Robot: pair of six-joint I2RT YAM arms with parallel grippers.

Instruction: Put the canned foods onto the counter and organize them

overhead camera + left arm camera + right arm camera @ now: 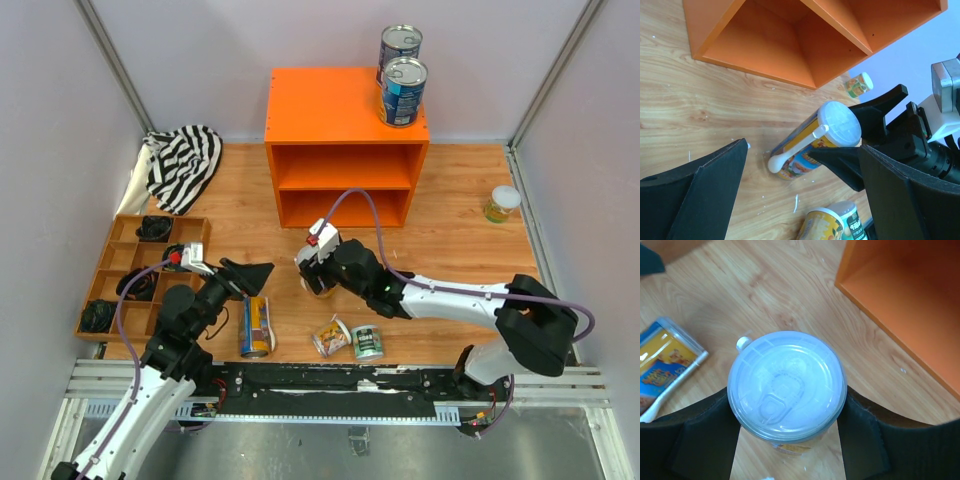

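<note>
My right gripper (318, 270) is shut on a tall yellow-and-blue can (787, 385) with a white lid, fingers (865, 435) pressed on both sides. This can (815, 142) stands upright in front of the orange counter (345, 105); whether it touches the table I cannot tell. Two wide blue-labelled cans (402, 88) sit on the counter's top at its right end. A second tall can (256, 326) lies on its side under my open, empty left gripper (258, 280). Two small cans (331, 336) (367, 342) lie near the front edge. Another small can (502, 203) stands far right.
A brown compartment tray (118, 262) with dark items sits at the left. A striped cloth (185, 160) lies behind it in the back-left corner. Grey walls close the table on three sides, and a metal rail (330, 385) runs along the front.
</note>
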